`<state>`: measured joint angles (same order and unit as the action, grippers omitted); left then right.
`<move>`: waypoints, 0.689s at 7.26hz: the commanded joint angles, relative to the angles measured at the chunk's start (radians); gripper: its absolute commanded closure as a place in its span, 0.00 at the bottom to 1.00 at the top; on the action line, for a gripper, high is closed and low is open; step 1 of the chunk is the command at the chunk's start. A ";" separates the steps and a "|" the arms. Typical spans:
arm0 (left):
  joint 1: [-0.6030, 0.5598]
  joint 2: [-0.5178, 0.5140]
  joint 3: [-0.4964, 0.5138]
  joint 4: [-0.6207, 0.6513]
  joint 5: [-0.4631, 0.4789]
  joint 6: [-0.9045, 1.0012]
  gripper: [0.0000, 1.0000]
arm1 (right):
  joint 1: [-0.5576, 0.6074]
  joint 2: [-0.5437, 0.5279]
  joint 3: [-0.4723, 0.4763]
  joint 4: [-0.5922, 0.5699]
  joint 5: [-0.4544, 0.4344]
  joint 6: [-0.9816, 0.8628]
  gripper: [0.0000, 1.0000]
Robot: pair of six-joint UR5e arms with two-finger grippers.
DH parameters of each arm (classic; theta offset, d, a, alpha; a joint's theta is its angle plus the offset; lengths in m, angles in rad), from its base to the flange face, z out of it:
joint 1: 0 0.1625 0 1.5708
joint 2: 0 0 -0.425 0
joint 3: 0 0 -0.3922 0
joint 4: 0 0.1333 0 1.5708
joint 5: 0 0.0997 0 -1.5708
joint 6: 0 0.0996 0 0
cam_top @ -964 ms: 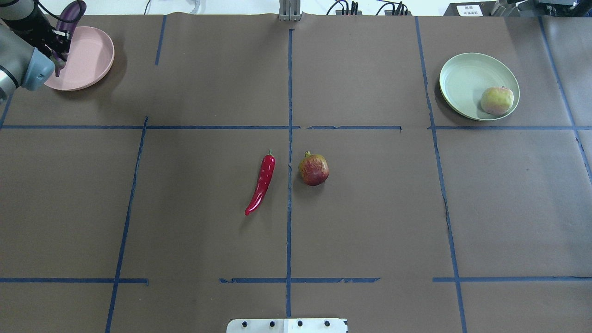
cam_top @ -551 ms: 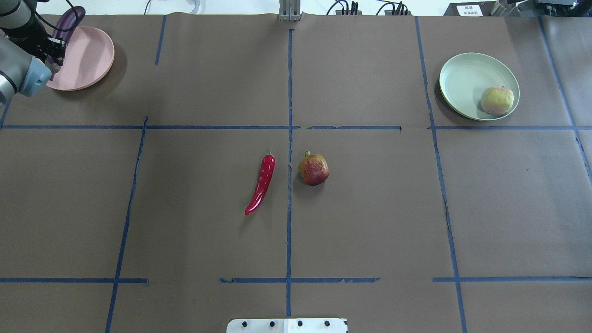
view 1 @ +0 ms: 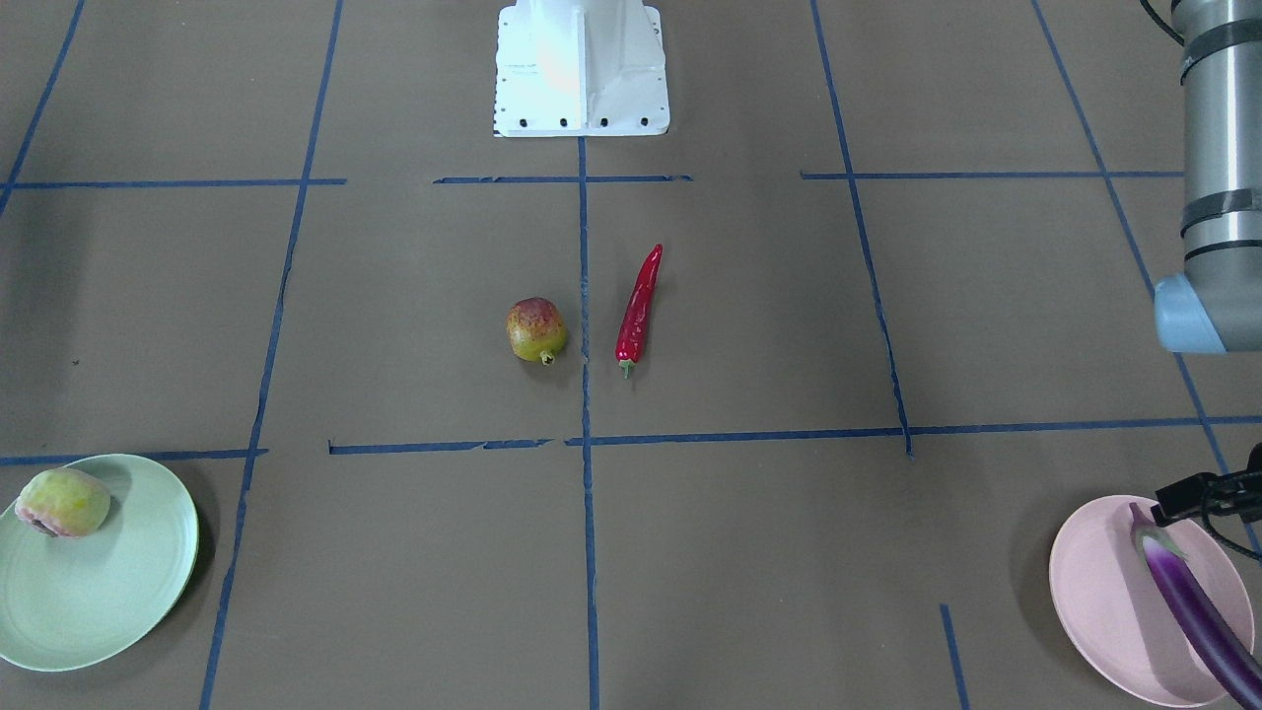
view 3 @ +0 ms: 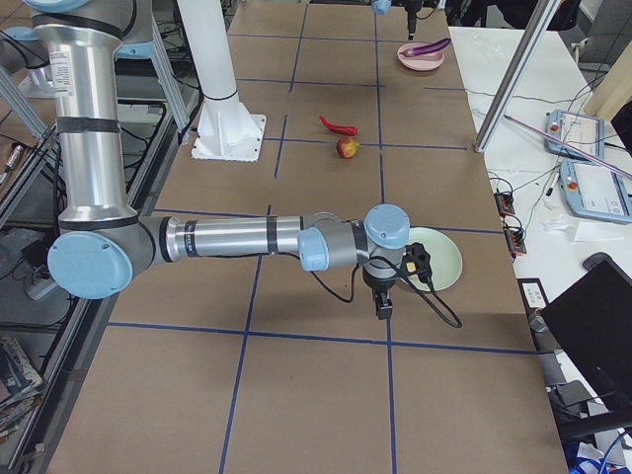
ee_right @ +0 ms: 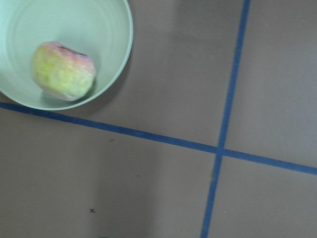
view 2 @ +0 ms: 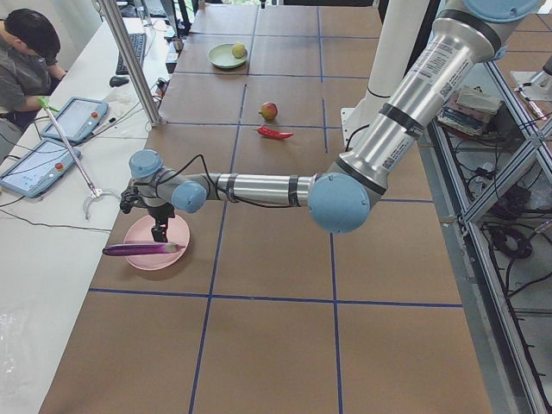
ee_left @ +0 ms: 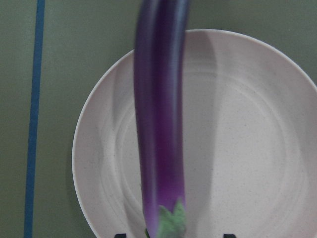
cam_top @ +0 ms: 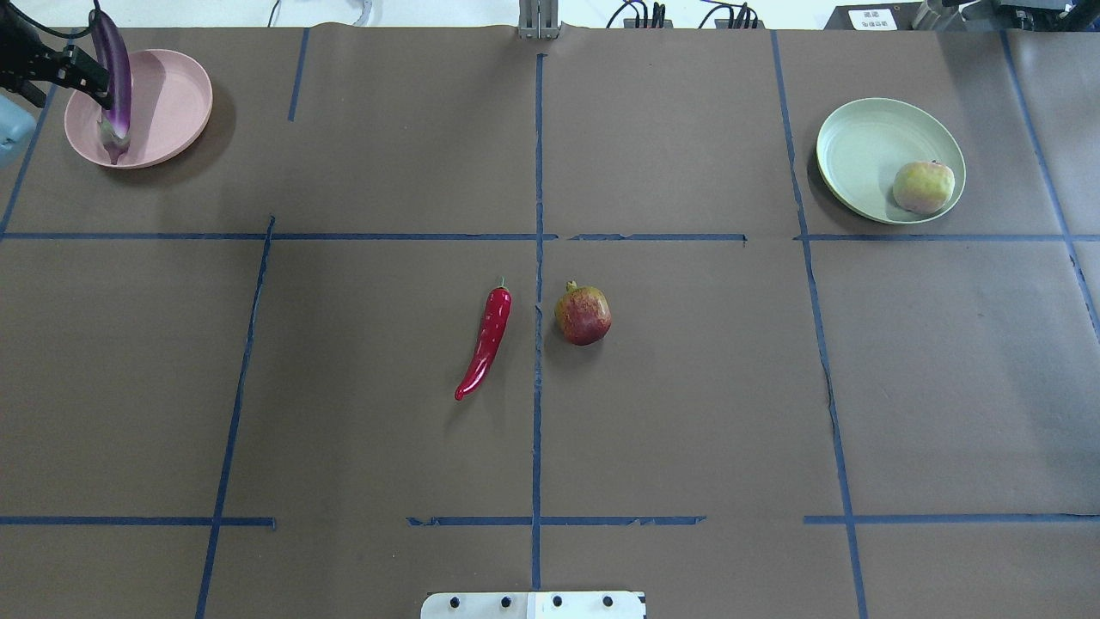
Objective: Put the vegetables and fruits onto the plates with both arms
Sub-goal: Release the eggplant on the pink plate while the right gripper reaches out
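The purple eggplant [cam_top: 114,82] lies across the pale pink plate [cam_top: 168,94] at the far left, its tip past the rim. My left gripper [cam_top: 90,79] is open just beside it; in the left wrist view the eggplant [ee_left: 161,124] lies on the plate [ee_left: 237,139] between the spread fingertips. The peach-like fruit [cam_top: 924,186] sits on the mint green plate [cam_top: 859,146]. The red chili [cam_top: 485,344] and the pomegranate-like fruit [cam_top: 583,315] lie side by side at the table's middle. My right gripper [view 3: 383,301] hangs beside the green plate [view 3: 439,262]; it is open.
The white base block [view 1: 582,69] stands at the robot's side of the table. Blue tape lines cross the brown table cover. A metal post [view 2: 129,60] and an operator [view 2: 26,60] with tablets are beyond the far edge near the pink plate.
The left gripper has let go of the eggplant, which now lies on the pink plate. The left arm has drawn back toward the view's left edge.
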<state>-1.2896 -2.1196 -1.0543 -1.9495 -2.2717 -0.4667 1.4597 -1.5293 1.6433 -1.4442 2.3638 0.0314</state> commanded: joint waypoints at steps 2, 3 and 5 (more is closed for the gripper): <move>-0.002 0.078 -0.260 0.188 -0.014 0.000 0.00 | -0.215 0.158 0.086 0.002 -0.008 0.019 0.01; 0.000 0.101 -0.294 0.188 -0.017 -0.010 0.00 | -0.275 0.254 0.078 -0.008 -0.009 0.085 0.01; 0.004 0.116 -0.329 0.190 -0.020 -0.013 0.00 | -0.455 0.398 0.072 -0.011 -0.127 0.223 0.01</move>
<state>-1.2886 -2.0130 -1.3640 -1.7621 -2.2904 -0.4772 1.1201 -1.2308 1.7223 -1.4488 2.3019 0.1771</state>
